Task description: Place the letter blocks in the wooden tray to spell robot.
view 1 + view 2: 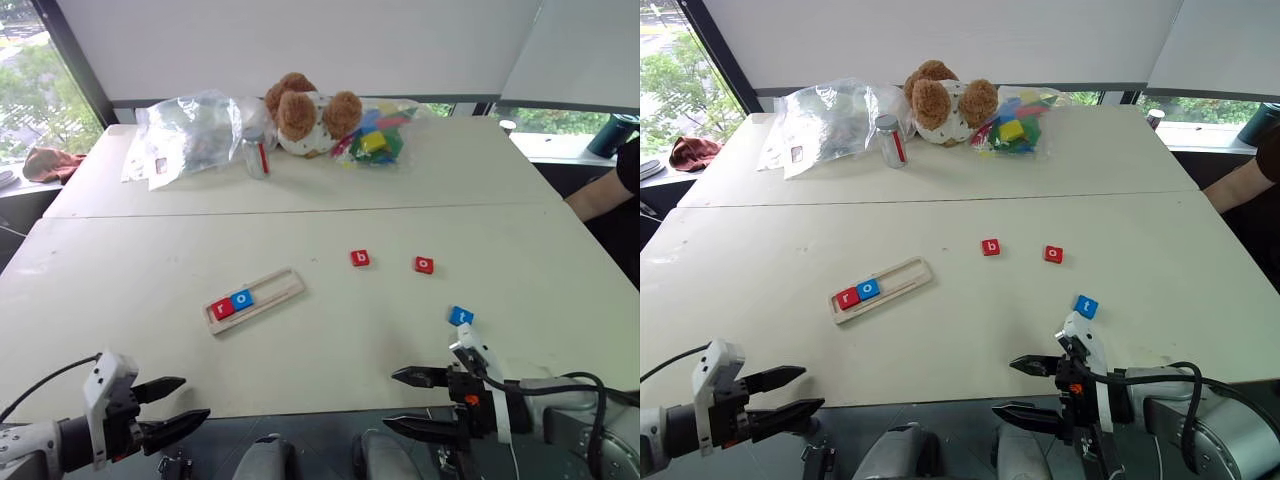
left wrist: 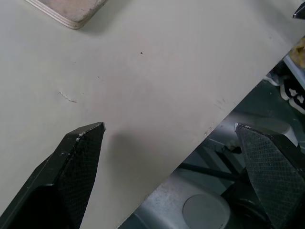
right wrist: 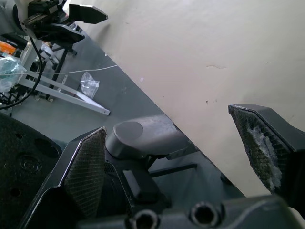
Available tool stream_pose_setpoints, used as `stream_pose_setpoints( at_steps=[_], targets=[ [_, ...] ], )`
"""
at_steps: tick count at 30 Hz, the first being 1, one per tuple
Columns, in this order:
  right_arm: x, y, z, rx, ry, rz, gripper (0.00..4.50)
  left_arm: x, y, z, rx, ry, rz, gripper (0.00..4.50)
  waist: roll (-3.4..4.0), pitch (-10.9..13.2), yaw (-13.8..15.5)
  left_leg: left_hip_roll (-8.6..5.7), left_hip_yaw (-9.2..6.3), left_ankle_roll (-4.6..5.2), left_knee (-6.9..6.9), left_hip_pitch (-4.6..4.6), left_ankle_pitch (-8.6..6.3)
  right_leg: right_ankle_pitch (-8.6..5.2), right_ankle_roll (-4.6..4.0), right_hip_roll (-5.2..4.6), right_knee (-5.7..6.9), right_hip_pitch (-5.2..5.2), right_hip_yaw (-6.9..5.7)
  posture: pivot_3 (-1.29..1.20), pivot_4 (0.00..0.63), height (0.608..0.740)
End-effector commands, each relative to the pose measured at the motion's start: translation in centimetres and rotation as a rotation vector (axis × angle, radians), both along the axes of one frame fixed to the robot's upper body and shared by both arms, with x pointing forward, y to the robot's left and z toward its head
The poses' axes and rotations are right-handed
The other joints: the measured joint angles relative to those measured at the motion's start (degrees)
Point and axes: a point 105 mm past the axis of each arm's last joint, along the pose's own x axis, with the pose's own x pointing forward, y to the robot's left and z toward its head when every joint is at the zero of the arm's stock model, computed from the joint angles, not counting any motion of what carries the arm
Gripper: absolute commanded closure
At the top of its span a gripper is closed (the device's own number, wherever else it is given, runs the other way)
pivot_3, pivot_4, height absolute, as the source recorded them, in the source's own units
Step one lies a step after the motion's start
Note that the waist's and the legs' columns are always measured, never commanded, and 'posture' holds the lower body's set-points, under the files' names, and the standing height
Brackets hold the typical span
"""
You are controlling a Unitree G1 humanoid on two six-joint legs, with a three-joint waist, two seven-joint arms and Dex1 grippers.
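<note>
The wooden tray [image 1: 256, 299] lies slantwise on the white table, left of centre. At its near-left end sit a red "r" block [image 1: 222, 308] and a blue "o" block [image 1: 242, 298]. Loose on the table are a red "b" block [image 1: 360, 258], a red "o" block [image 1: 424, 265] and a blue "t" block [image 1: 461, 316]. My left gripper [image 1: 181, 404] hangs open and empty at the table's near edge on the left. My right gripper [image 1: 396, 400] is open and empty at the near edge on the right, just in front of the blue "t" block.
Along the far side stand a clear plastic bag [image 1: 190, 133], a small jar [image 1: 257, 157], a teddy bear [image 1: 310, 112] and a bag of coloured toys [image 1: 375, 140]. A person's arm [image 1: 605, 190] rests at the right edge. A seam [image 1: 300, 212] crosses the table.
</note>
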Motion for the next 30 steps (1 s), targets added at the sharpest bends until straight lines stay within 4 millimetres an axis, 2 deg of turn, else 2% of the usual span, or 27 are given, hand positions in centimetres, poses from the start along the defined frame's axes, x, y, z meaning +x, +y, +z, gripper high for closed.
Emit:
stream_pose_setpoints(
  at_steps=[1,18,25,28,30],
  targets=[
    [-0.3,0.4,0.6,0.008,-0.027,0.03,0.02,0.2,-0.2,0.6,-0.007,-0.024,-0.01,0.0,0.0,0.0,-0.02,0.0,0.0,0.0,0.0,0.0,0.0,0.0,0.0,0.0,0.0,0.0,0.0,0.0,0.15,0.74],
    [1.1,0.4,1.0,-0.006,-0.074,0.004,0.02,1.5,0.6,0.8,0.003,-0.064,0.032,0.0,0.0,0.01,-0.03,0.0,0.0,0.0,0.0,0.0,0.0,0.0,0.0,0.0,0.0,-0.01,0.0,0.0,0.15,0.74],
    [2.5,0.2,1.9,-0.01,-0.125,-0.011,0.02,2.6,1.3,2.0,0.022,-0.122,0.026,0.0,-0.01,0.01,-0.03,0.0,0.0,0.0,0.0,-0.01,0.0,0.0,0.0,0.0,-0.01,-0.02,0.0,0.0,0.15,0.74],
    [4.1,0.7,3.2,0.003,-0.185,-0.034,0.02,4.3,1.9,3.1,0.097,-0.197,-0.012,0.0,0.01,0.03,-0.05,0.0,0.0,0.0,0.0,-0.01,0.0,0.0,0.0,0.0,0.0,-0.03,0.0,0.0,0.15,0.74],
    [4.8,1.8,4.2,0.022,-0.227,-0.02,0.02,5.8,1.3,4.1,0.143,-0.26,-0.09,0.0,-0.01,0.03,0.02,0.0,0.0,-0.03,0.0,0.01,0.02,0.01,-0.01,0.0,0.04,-0.03,0.0,0.0,0.15,0.74]
  ],
)
